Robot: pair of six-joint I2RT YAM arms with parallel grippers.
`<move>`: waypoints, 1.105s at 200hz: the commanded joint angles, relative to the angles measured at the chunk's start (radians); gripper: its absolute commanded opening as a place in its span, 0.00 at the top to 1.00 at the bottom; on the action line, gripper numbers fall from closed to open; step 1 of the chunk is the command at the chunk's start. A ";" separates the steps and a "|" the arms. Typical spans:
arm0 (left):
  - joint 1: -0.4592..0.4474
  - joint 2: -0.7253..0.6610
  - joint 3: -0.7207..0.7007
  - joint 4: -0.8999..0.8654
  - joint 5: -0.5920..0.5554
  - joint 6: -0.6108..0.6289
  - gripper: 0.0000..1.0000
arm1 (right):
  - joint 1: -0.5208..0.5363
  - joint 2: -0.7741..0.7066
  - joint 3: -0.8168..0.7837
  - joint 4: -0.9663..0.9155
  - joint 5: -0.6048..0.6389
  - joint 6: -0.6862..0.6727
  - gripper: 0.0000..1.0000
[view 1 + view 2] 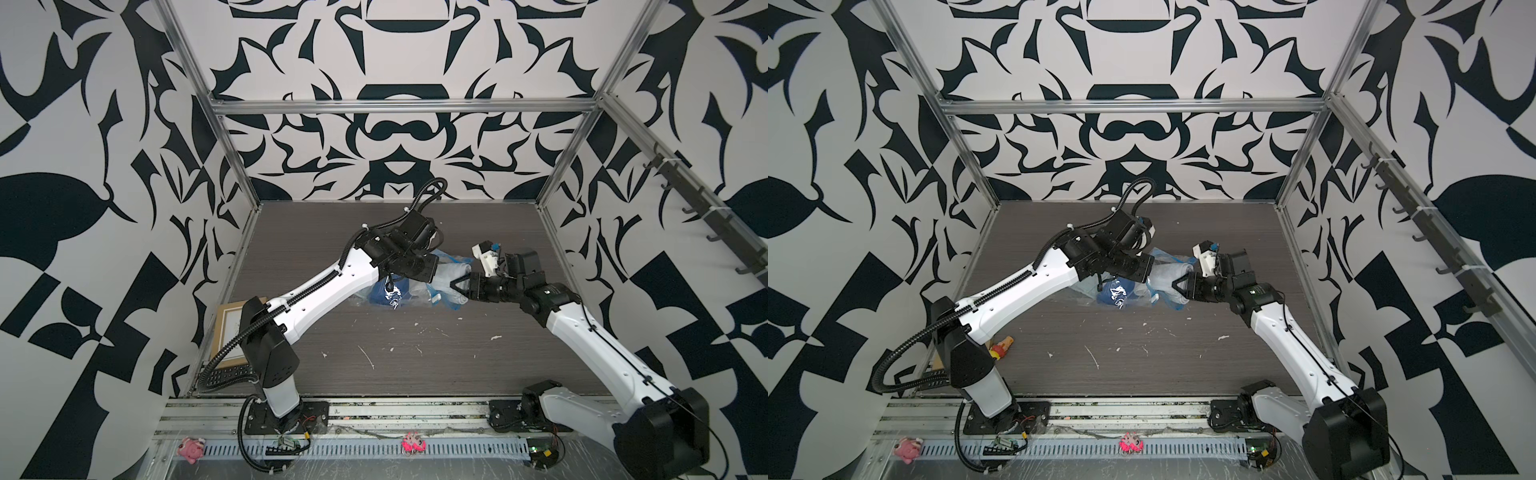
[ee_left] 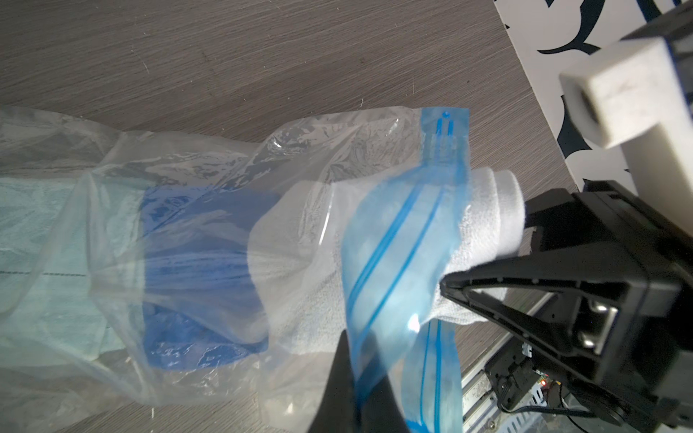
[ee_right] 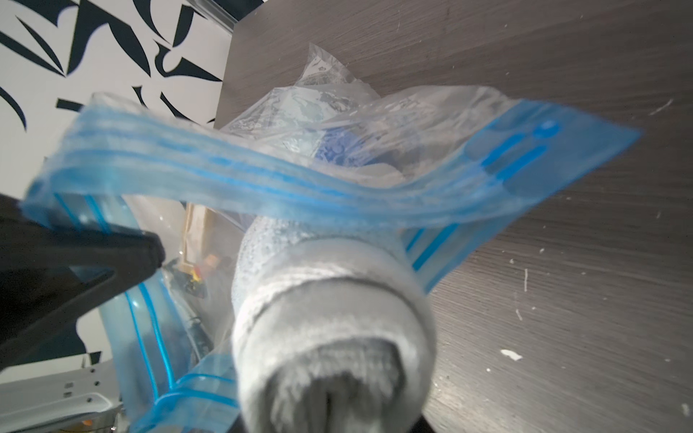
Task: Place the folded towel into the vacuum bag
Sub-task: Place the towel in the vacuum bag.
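L gripper [image 2: 358, 356] at mouth of vacuum bag [image 2: 187, 157], folded towel [image 2: 487, 210] part-way in, R gripper [image 2: 487, 247] behind it.

L gripper is seen pinched shut on the blue zip strip [image 2: 397, 240], by which the bag mouth is held lifted and open just beside its tips. The towel, rolled, is lodged through that mouth: front part inside, rear end outside the strip, gripped between the partly closed R jaws. Bag interior lies straight ahead of the R fingertips, along the roll's long axis. R arm is judged the nearer for the push, approx. straight fwd.
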 commanded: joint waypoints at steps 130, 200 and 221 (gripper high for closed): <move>-0.002 0.029 0.017 0.025 0.012 -0.011 1.00 | 0.026 -0.022 0.044 0.008 0.028 -0.006 0.63; -0.004 0.022 0.011 0.025 0.014 -0.018 1.00 | 0.058 0.061 0.054 0.018 0.102 0.023 0.91; -0.005 0.025 0.013 0.025 0.018 -0.011 1.00 | 0.060 0.046 0.070 0.033 0.089 0.059 1.00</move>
